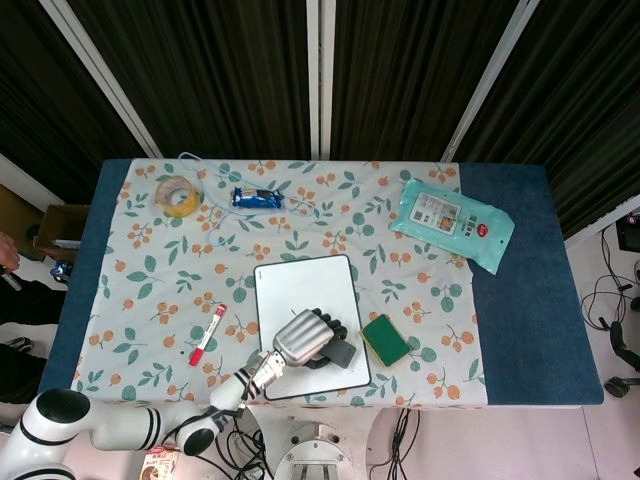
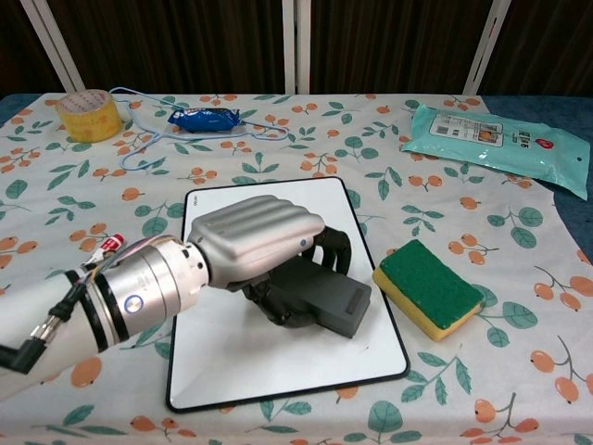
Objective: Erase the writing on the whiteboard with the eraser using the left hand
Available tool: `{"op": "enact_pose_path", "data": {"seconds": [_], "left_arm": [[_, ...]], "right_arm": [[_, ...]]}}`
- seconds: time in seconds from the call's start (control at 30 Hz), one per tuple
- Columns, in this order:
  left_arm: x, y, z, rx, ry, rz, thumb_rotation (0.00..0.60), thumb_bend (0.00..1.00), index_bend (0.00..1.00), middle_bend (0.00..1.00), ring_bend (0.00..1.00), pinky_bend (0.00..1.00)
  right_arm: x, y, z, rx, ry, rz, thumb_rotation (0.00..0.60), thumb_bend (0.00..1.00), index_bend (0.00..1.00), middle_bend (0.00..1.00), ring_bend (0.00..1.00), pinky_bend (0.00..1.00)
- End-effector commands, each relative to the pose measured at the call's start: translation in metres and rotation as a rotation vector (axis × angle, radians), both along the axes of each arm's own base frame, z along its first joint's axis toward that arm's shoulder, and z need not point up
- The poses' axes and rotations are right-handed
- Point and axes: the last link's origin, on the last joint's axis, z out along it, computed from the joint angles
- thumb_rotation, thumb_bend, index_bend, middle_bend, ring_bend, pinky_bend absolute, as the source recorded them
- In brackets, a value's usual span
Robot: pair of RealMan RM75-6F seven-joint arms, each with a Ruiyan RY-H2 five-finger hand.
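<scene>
A white whiteboard (image 1: 300, 290) (image 2: 278, 362) with a black rim lies near the table's front edge. A short dark stroke shows on its bare parts; the stretch under the hand is hidden. My left hand (image 1: 304, 337) (image 2: 252, 243) grips a dark grey eraser (image 1: 340, 353) (image 2: 326, 298) and presses it on the board's middle right. The eraser sticks out to the right from under the curled fingers. My right hand appears in neither view.
A green and yellow sponge (image 1: 386, 340) (image 2: 428, 288) lies just right of the board. A red marker (image 1: 207, 334) lies to its left. Further back are a tape roll (image 1: 176, 195), a blue snack packet (image 1: 258, 198) and a wet wipes pack (image 1: 452, 224).
</scene>
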Motion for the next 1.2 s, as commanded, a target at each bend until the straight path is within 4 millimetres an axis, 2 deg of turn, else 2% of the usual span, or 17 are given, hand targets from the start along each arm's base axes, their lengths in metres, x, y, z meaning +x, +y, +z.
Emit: {"op": "enact_pose_path", "data": {"seconds": [0.03,0.23,0.47,0.67,0.87,1.2], "left_arm": [[-0.008,0.014,0.007,0.041,-0.009,0.04,0.6,0.43,0.71,0.67,0.57,0.58],[-0.027,0.04,0.016,0.1,0.002,0.115,0.6,0.43,0.71,0.67,0.57,0.58],[-0.05,0.058,0.032,0.149,0.018,0.159,0.6,0.43,0.71,0.67,0.57,0.58],[-0.066,0.072,0.038,0.169,0.005,0.235,0.6,0.43,0.71,0.67,0.57,0.58],[-0.063,0.062,0.042,0.156,-0.02,0.194,0.6,0.43,0.71,0.67,0.57,0.58],[-0.057,0.017,0.038,0.064,0.014,0.075,0.6,0.43,0.71,0.67,0.57,0.58]], "right_arm": [[-0.001,0.0,0.0,0.001,0.001,-0.003,0.6,0.37,0.0,0.0,0.0,0.0],[0.001,0.0,-0.003,0.009,0.002,0.002,0.6,0.37,0.0,0.0,0.0,0.0],[0.002,0.001,-0.003,0.01,0.01,-0.001,0.6,0.37,0.0,0.0,0.0,0.0],[0.004,0.0,-0.006,0.02,0.009,0.005,0.6,0.37,0.0,0.0,0.0,0.0],[0.004,-0.002,-0.008,0.027,0.013,0.001,0.6,0.37,0.0,0.0,0.0,0.0],[0.003,-0.004,-0.012,0.042,0.011,-0.002,0.6,0.37,0.0,0.0,0.0,0.0]]}}
